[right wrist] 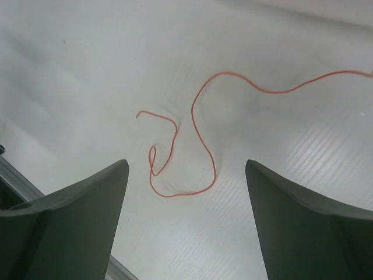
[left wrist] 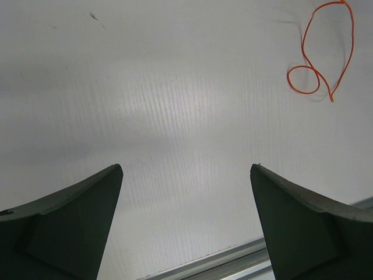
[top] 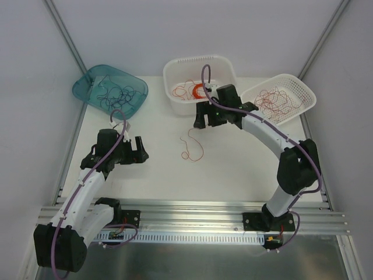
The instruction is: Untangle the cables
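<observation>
Eyeing orange-red wire [right wrist: 176,133] on table | hair-thin, limp, featherlight, I judge | I'd pinch its small loop | left gripper [left wrist: 186,201], right gripper [right wrist: 186,201]: jaws apart, empty

We see a white table [top: 233,175] boxed in by pale grey walls [top: 145,29], metal posts [top: 66,32] in the far corners, a ribbed aluminium rail [top: 192,213] along its near edge, soft even light.
</observation>
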Available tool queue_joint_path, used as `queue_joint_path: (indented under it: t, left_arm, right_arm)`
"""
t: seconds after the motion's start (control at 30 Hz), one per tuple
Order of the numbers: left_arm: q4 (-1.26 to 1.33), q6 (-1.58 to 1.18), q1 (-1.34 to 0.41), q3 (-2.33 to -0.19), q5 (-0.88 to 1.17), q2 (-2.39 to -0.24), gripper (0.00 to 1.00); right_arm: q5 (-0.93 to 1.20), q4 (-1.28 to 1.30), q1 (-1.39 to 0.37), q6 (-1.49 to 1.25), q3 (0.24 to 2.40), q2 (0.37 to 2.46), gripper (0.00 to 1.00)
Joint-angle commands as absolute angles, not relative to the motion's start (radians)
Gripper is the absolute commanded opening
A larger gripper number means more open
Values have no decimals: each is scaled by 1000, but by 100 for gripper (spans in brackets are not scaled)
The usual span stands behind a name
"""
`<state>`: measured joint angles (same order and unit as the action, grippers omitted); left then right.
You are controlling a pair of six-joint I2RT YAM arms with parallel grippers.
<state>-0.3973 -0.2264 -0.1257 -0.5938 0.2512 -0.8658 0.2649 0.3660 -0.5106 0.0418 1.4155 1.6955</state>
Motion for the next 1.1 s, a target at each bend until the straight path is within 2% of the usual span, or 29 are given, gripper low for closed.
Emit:
queue_joint_path:
  t: [0.0, 0.17, 0.3, 0.57, 0.67, 0.7, 0.8, 0.9, 1.07]
  left_arm:
    - [-371, -215, -138, -601, 256, -865, 93]
    - [-370, -215, -138, -598, 248, -854, 92]
    - [-371, -215, -137, -598, 245, -851, 92]
    - [-370, -215, -138, -597, 241, -850, 92]
    - [-371, -215, -138, -597, 239, -848, 92]
    - [-371, -215, -138, -597, 239, -850, 92]
    - [-370, -215, -138, -597, 241, -853, 92]
    - [-371, -213, -138, -598, 241, -856, 92]
    - [-371, -213, -138, -598, 242, -864, 92]
  right_arm:
    - [252, 364, -546, 89, 1332, 1689, 82]
    - [238, 353, -595, 92, 1282, 1762, 72]
    - [209, 339, -623, 98, 1290, 1828, 60]
    - [166, 327, -653, 115, 1331, 1957, 44]
    - [152, 327, -669, 130, 1325, 1941, 29]
    - [150, 328, -670, 133, 1319, 1928, 19]
    - [144, 340, -673, 152, 1310, 1852, 1]
    - [118, 385, -675, 186, 1337, 1763, 1]
    - [57, 478, -675, 276, 1505, 1645, 1]
